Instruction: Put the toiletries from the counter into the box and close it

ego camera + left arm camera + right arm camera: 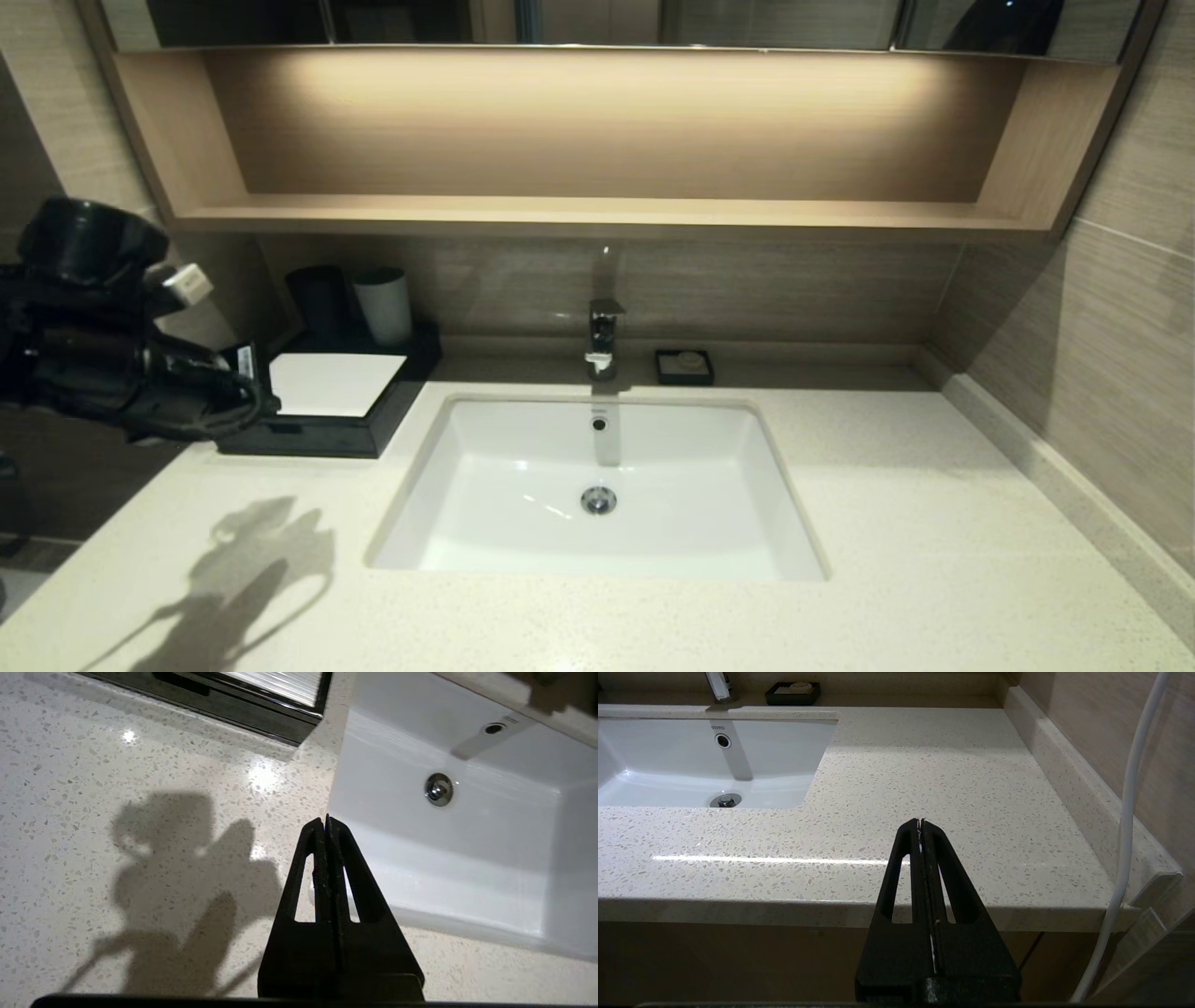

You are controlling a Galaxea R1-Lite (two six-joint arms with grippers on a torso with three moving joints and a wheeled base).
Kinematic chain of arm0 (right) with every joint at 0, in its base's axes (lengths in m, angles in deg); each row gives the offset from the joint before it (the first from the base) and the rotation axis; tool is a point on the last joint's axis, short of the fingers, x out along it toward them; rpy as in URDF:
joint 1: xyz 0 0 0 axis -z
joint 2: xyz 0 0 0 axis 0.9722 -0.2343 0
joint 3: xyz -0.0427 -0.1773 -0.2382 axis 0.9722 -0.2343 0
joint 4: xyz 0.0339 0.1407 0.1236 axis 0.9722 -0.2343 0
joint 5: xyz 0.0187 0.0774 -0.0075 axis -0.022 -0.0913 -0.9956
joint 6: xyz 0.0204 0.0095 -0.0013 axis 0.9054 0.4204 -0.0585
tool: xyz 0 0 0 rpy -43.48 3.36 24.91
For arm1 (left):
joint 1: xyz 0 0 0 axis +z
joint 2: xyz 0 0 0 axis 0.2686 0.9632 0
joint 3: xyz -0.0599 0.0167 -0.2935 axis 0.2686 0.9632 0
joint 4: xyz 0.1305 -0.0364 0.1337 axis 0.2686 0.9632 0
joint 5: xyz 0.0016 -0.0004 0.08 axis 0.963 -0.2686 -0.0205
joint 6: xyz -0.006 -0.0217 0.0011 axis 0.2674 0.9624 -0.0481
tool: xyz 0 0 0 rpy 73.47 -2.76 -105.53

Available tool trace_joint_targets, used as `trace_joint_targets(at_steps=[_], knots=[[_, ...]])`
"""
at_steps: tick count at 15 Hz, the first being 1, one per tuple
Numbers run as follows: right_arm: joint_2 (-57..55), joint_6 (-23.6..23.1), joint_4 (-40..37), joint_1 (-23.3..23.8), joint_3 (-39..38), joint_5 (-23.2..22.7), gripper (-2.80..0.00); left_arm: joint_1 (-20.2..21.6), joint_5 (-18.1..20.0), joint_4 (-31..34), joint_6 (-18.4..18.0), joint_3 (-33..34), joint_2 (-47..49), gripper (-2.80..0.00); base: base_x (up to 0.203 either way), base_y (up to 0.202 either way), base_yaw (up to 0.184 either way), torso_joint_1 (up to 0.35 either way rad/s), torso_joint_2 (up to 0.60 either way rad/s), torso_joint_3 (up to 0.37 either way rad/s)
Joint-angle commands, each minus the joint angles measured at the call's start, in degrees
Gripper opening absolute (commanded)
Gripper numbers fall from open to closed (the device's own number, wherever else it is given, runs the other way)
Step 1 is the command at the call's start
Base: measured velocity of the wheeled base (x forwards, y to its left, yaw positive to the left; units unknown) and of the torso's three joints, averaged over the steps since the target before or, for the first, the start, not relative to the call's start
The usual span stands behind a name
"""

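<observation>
Counter (896, 523): cream speckled stone with a white sink (523, 504) set in at its middle; no wrapped packets show on it in any view.
Box (327, 397): low, black, with a white top panel, at about 10 o'clock from the sink, near the back wall; its front drawer looks pushed in.
Cups: a black cup (317, 299) and a white cup (385, 303) stand side by side on the rear of the box.
Tap (604, 336): chrome, at 12 o'clock behind the sink.
Soap dish (684, 366): small and black, just beside the tap at its 3 o'clock.
Left gripper (327, 823): clenched tight with nothing between the fingers, held above the counter at the sink's near left corner, at about 6 o'clock from the box; its shadow (243, 579) lies on the stone.
Left arm (103, 327): raised at the far left edge of the head view, just beside the box.
Right gripper (920, 823): pressed closed and empty, parked low before the counter's front edge, at about 4 o'clock from the sink.
</observation>
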State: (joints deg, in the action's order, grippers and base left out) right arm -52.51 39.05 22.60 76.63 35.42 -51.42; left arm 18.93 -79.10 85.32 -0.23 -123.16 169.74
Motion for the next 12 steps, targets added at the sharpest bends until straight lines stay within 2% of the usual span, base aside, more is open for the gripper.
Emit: trace_joint_targets(at_steps=[1, 3, 5, 6, 7, 8, 10, 12], knots=[[0.0, 0.0, 0.0, 0.0, -0.1, -0.1, -2.80, -3.0, 1.9, 0.1, -0.1, 2.9, -9.4, -2.80, 0.000, 0.000, 0.000, 0.000, 0.00, 0.000], [0.0, 0.0, 0.0, 0.0, -0.1, 0.0, -2.80, -9.3, 1.6, 0.3, 0.0, 4.9, -12.7, -2.80, 0.000, 0.000, 0.000, 0.000, 0.00, 0.000], [0.0, 0.0, 0.0, 0.0, -0.1, -0.1, -2.80, -14.8, -3.4, 0.6, 0.0, 6.2, -14.6, -2.80, 0.000, 0.000, 0.000, 0.000, 0.00, 0.000], [0.0, 0.0, 0.0, 0.0, -0.1, 0.0, -2.80, -16.9, -8.3, 0.6, 0.0, 6.6, -14.8, -2.80, 0.000, 0.000, 0.000, 0.000, 0.00, 0.000], [0.0, 0.0, 0.0, 0.0, -0.1, -0.1, -2.80, -17.9, -12.5, 0.3, -0.1, 7.2, -14.8, -2.80, 0.000, 0.000, 0.000, 0.000, 0.00, 0.000], [0.0, 0.0, 0.0, 0.0, -0.1, -0.1, -2.80, -18.2, -14.7, 0.2, -0.2, 7.9, -15.1, -2.80, 0.000, 0.000, 0.000, 0.000, 0.00, 0.000], [0.0, 0.0, 0.0, 0.0, -0.1, 0.0, -2.80, -18.1, -15.2, 0.2, -1.1, 8.5, -16.0, -2.80, 0.000, 0.000, 0.000, 0.000, 0.00, 0.000], [0.0, 0.0, 0.0, 0.0, -0.1, 0.0, -2.80, -18.0, -15.6, 0.1, -3.5, 9.9, -18.5, -2.80, 0.000, 0.000, 0.000, 0.000, 0.00, 0.000]])
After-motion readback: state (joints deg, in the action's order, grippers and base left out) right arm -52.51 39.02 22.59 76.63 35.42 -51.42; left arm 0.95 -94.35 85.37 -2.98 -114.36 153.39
